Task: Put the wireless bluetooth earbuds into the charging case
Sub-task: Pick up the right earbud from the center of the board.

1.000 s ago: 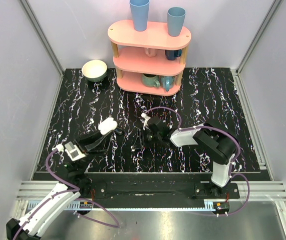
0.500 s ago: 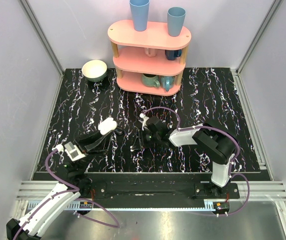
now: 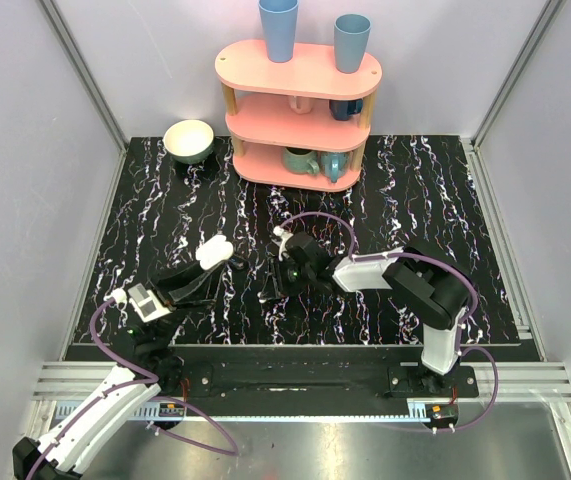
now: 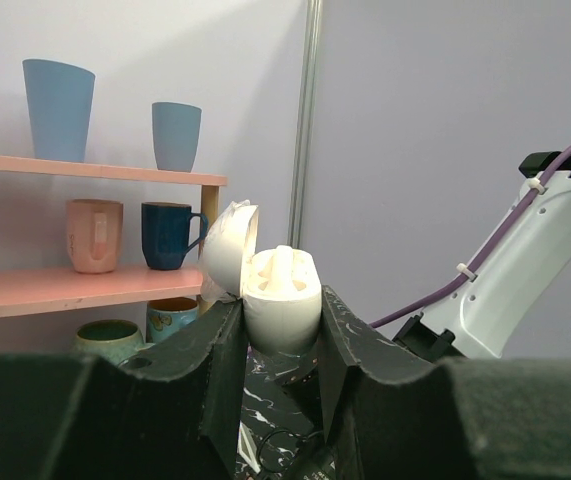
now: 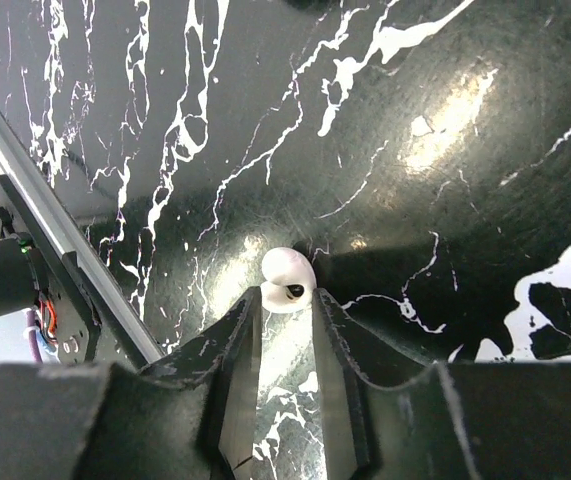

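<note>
— Black marble-patterned tabletop with white veins (image 3: 415, 200) is seen below the right claw (image 5: 285, 298), whose jaws are drawn in narrow on a tiny white glossy plastic earbud (image 5: 286, 279). What is judged to be at risk?
— The bud is pinched only at the very fingertips, with most of it standing out ahead of them. With so little caught, it could be squeezed out or twisted during the carry. It would then be dropped onto the table under the claw, where it would likely roll.
— And the small white rounded plastic charging case (image 4: 281, 300)?
— It is clamped between the jaws of the left claw (image 4: 280, 308), which are closed tight on its lower body. It appears to be held up off the table, with its hinged lid (image 4: 230, 245) swung open beside it. A white bump is seen in the top of the case; whether that is a seated bud cannot be told.
— What else could be spoiled?
— The right claw is placed near the left claw, off to its right, so a gap has to be crossed and the bud turned to match its socket. If it is brought in tilted, it would be left perched on the rim rather than seated. If it is pressed too hard, the case could be pushed down through the left jaws, or the lid knocked. If it is released before it is settled, it would be tipped out
</note>
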Action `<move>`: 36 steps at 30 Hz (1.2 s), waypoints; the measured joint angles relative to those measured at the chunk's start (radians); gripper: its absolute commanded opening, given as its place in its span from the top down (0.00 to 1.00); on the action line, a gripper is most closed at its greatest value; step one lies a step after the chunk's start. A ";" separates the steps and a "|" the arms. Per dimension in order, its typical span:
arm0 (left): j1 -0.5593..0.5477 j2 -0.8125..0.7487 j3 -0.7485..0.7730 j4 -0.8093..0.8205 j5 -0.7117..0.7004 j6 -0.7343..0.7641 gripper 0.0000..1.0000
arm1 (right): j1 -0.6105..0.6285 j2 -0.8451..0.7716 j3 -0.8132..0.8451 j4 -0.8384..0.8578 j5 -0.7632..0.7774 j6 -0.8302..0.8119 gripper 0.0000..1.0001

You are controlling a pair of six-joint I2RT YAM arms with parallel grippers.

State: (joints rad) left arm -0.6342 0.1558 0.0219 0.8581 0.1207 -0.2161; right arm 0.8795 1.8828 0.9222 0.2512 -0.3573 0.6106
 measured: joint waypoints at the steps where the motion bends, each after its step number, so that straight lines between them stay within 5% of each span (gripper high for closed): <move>1: 0.000 -0.001 0.000 0.000 0.000 -0.001 1.00 | 0.002 0.001 0.005 -0.008 0.001 -0.002 0.64; 36: 0.000 -0.006 0.000 0.000 -0.003 -0.002 1.00 | 0.061 0.038 0.118 -0.122 0.084 -0.068 0.63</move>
State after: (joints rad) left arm -0.6342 0.1497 0.0219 0.8581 0.1181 -0.2176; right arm 0.9405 1.9209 1.0401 0.1291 -0.2737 0.5423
